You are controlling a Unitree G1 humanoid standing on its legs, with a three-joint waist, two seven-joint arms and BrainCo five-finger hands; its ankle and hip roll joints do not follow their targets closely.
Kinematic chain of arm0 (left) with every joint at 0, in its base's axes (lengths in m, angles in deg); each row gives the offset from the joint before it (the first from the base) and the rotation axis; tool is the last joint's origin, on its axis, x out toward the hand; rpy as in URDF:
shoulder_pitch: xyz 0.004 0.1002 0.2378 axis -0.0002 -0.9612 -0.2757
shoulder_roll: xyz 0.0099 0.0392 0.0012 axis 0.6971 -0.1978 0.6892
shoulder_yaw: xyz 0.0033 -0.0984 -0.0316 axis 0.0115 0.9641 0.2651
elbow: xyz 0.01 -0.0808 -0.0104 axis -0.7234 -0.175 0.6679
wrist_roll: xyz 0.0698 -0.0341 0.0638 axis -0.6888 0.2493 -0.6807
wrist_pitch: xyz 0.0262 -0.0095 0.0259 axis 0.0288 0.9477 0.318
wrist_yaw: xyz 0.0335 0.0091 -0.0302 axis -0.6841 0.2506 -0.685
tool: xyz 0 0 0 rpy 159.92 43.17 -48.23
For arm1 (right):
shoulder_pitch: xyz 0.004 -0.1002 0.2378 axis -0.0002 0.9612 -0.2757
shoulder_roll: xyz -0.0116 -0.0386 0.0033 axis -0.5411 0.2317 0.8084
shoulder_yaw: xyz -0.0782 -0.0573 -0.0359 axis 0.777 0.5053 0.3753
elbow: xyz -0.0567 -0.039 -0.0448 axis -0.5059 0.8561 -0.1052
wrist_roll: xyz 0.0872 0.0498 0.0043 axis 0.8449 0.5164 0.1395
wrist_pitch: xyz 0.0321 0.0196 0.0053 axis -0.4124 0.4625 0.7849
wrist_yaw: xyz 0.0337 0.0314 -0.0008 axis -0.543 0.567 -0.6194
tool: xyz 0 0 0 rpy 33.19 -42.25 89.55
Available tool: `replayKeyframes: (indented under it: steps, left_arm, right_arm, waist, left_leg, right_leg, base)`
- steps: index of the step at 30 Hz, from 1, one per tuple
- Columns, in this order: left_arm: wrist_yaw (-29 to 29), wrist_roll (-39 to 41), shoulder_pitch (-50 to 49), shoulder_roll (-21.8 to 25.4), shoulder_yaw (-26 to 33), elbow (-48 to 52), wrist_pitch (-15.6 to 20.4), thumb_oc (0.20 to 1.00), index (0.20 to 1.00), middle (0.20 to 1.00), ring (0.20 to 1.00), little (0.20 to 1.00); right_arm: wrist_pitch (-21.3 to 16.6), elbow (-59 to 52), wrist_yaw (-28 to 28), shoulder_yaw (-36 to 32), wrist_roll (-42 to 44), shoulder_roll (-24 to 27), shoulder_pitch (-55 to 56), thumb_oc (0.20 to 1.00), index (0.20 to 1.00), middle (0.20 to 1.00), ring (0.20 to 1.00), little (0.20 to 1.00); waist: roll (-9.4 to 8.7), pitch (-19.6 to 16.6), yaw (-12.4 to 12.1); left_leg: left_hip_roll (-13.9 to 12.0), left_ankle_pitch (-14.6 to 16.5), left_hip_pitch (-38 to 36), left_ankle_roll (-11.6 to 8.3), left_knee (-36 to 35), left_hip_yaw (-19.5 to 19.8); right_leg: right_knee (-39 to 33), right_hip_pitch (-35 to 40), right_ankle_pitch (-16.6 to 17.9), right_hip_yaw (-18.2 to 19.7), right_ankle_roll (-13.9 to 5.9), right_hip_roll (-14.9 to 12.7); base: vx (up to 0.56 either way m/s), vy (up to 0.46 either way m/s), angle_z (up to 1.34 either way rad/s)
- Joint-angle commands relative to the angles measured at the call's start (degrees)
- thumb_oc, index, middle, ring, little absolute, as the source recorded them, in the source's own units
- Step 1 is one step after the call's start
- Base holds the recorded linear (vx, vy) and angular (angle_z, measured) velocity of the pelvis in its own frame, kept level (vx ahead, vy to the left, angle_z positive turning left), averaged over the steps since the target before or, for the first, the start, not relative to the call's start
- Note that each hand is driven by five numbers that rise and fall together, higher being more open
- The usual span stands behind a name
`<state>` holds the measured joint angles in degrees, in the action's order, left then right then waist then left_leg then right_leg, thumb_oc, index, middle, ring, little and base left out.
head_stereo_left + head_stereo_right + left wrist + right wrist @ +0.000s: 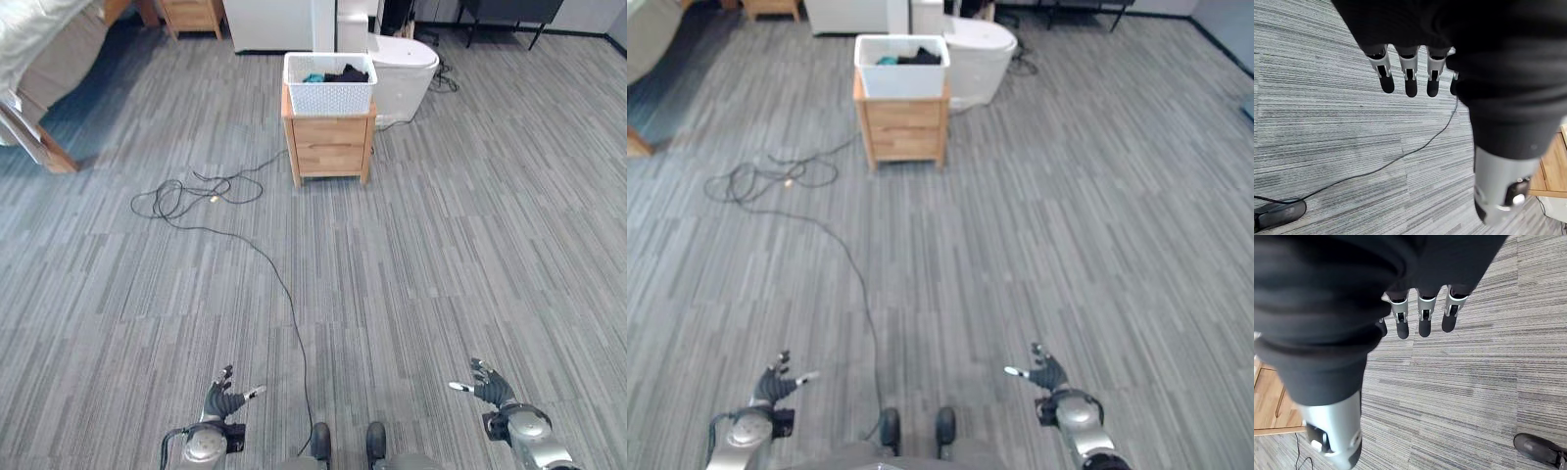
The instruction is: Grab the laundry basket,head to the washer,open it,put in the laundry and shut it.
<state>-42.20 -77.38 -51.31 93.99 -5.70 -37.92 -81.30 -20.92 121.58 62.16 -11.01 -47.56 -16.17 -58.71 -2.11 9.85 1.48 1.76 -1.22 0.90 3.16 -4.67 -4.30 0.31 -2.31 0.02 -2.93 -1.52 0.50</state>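
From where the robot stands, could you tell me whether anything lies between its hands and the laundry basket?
Only a black cable trails across the floor. The laundry basket sits on a wooden cabinet, far ahead of the left hand and right hand.

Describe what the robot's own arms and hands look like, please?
Each arm ends in a rounded silver-grey metal forearm. The left hand and right hand look alike: slim silver fingers with dark rubbery tips and a thicker silver thumb set apart. A dark cover wraps the back of each hand and its wrist.
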Motion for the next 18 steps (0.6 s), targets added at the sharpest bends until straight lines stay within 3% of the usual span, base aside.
replayKeyframes:
  steps: [1,4,10,13,15,17,18]
  left_arm:
    - [1.2,0.8,0.9,2.6,0.9,2.1,2.1,1.000,1.000,1.000,1.000,1.000]
    - [1.3,1.2,1.3,2.6,0.5,2.3,2.2,1.000,1.000,1.000,1.000,1.000]
    - [1.0,0.6,1.7,1.6,-0.2,2.1,1.8,1.000,1.000,1.000,1.000,1.000]
    - [0.8,0.1,1.5,1.1,-0.7,2.1,2.0,1.000,1.000,1.000,1.000,1.000]
    - [0.8,0.1,1.2,0.6,-0.8,1.1,2.1,1.000,1.000,1.000,1.000,1.000]
    - [0.5,0.8,0.9,-0.1,-1.2,-0.1,2.1,1.000,1.000,1.000,1.000,1.000]
    - [0.4,1.4,1.1,-0.3,-1.4,-0.3,2.4,1.000,1.000,1.000,1.000,1.000]
  right_arm:
    - [-2.1,-2.4,0.8,0.7,2.2,-0.5,-1.5,1.000,1.000,1.000,1.000,1.000]
    - [-2.2,-3.9,1.1,2.0,1.6,-0.1,-2.5,1.000,1.000,1.000,1.000,1.000]
    - [-1.7,-6.0,1.0,2.7,0.1,0.0,-2.5,1.000,1.000,1.000,1.000,1.000]
    - [-1.9,-6.5,0.9,2.3,-0.2,0.3,-1.1,1.000,1.000,1.000,1.000,1.000]
    - [-2.1,-5.6,1.0,2.2,-0.1,0.4,-0.8,1.000,1.000,1.000,1.000,1.000]
    - [-2.5,-6.1,0.7,2.1,0.4,0.8,-0.2,1.000,1.000,1.000,1.000,1.000]
    - [-3.0,-6.4,0.9,2.1,0.8,1.0,-0.1,1.000,1.000,1.000,1.000,1.000]
  waist:
    - [-1.75,-0.2,-0.7]
    - [-1.57,1.0,0.0]
    - [-1.50,2.3,2.0]
    - [-1.76,1.8,2.5]
    - [-1.21,0.8,2.6]
    - [0.45,-0.5,3.1]
    - [0.77,-0.4,3.3]
  left_leg:
    - [1.5,10.2,-1.2,-0.18,9.3,2.6]
    - [1.7,11.1,-3.3,0.07,8.6,3.1]
    - [1.6,13.8,-9.7,-0.63,7.3,4.6]
    - [1.6,15.0,-12.2,-1.33,7.2,5.9]
    - [0.3,13.6,-13.1,-2.62,7.3,6.1]
    - [-2.5,7.0,-11.8,-6.78,13.2,5.4]
    - [-3.2,4.9,-10.4,-7.94,17.1,4.7]
  right_leg:
    - [10.0,-2.7,-2.6,1.9,-6.97,-3.8]
    - [8.3,-6.7,-0.2,0.6,-6.34,-3.1]
    - [1.4,-11.9,3.0,-6.5,-7.28,-3.5]
    - [1.4,-11.2,3.4,-6.0,-6.43,-3.7]
    - [2.1,-10.2,3.9,-6.1,-5.38,-3.2]
    - [2.5,-7.7,2.1,-7.5,-3.62,-2.2]
    - [2.4,-6.5,1.1,-7.7,-2.83,-1.8]
  base:
    - [0.09,0.029,0.05]
    - [0.14,0.003,-0.06]
    - [0.25,-0.055,0.04]
    - [0.27,-0.130,0.43]
    - [0.31,-0.200,0.79]
    - [0.42,-0.293,0.48]
    - [0.29,-0.195,0.14]
